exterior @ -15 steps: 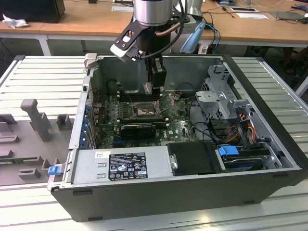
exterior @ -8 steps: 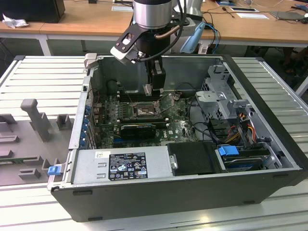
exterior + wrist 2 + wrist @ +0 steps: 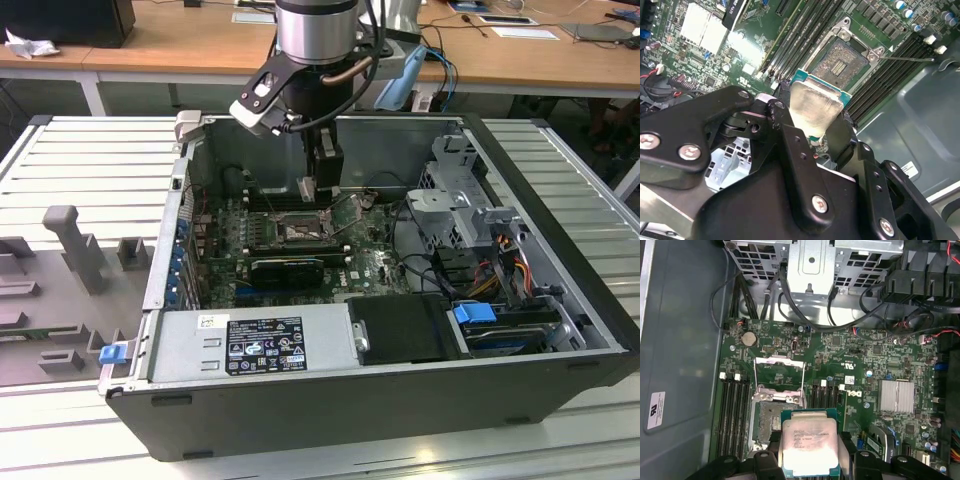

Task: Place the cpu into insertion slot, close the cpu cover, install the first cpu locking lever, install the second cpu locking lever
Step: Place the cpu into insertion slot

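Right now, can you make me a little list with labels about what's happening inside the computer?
place: open computer case with a green motherboard inside
pincer: shut on the cpu, gripping it by two opposite edges
cpu: held in the air over the motherboard, close to the insertion slot, not in it yet
insertion slot: uncovered, its pin field showing
cpu cover: flipped open, standing up at one side of the slot
work done so far: cpu picked up, nothing closed or locked
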You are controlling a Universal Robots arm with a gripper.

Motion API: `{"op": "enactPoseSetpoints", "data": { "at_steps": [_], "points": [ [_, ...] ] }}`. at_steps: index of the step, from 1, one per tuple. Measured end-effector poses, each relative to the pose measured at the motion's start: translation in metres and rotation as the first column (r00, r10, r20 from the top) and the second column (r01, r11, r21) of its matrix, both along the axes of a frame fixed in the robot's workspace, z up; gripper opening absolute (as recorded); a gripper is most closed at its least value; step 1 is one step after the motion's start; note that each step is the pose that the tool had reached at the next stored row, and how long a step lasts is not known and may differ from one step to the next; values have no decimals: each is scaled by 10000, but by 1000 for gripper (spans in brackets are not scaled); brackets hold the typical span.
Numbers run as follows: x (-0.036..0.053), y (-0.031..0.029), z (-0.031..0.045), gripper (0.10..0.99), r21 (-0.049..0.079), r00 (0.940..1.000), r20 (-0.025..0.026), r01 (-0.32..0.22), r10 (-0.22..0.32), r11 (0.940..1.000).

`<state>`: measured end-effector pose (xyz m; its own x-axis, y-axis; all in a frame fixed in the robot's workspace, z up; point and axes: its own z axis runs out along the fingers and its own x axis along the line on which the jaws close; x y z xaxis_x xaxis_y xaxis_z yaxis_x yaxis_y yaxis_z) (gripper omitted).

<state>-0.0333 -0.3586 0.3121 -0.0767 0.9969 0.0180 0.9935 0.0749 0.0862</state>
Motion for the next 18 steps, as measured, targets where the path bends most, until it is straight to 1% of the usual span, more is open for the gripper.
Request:
{"op": "enactPoseSetpoints", "data": {
  "at_steps": [6,9,10,12,15,18],
  "points": [
    [0,0,-33,529,0,10000,0,68,-68,10000],
    [0,0,-67,529,1,9999,1,126,-126,9999],
    [0,0,-78,529,1,9998,1,180,-180,9998],
    [-1,4,-109,529,1,9986,0,531,-531,9986],
    [-2,3,-143,529,-1,9981,-15,611,-611,9981],
    [-2,4,-155,529,-1,9981,-28,614,-614,9981]
  ]
}}
